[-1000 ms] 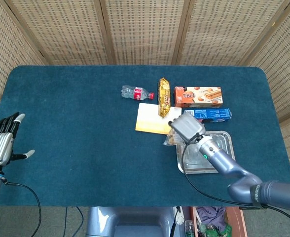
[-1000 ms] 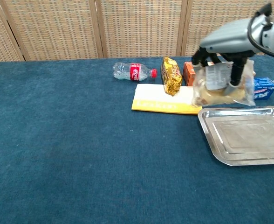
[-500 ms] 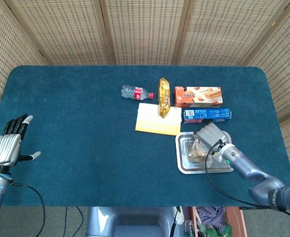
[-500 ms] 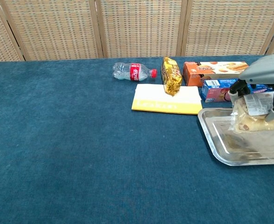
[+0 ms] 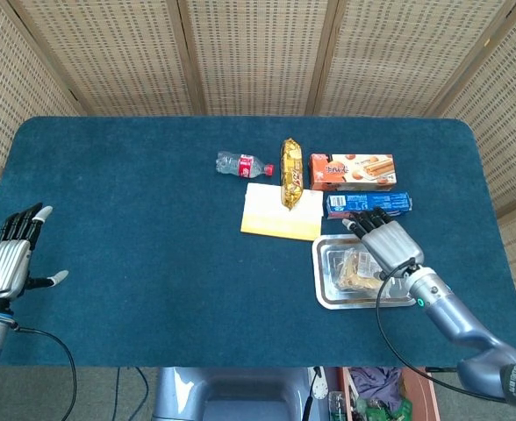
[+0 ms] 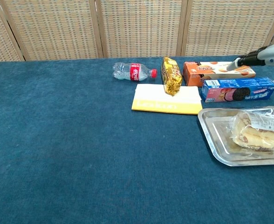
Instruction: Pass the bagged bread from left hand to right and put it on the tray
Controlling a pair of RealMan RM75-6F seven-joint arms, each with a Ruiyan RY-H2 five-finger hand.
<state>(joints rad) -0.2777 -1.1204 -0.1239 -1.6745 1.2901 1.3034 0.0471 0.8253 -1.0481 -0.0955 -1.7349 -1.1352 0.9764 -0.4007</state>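
On the tray (image 6: 211,140): bagged bread (image 6: 256,132).

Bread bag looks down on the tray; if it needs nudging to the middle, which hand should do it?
The right hand. It hovers open just above the bread bag, which lies in the tray. The left hand is open at the table's far left edge, well away from it.
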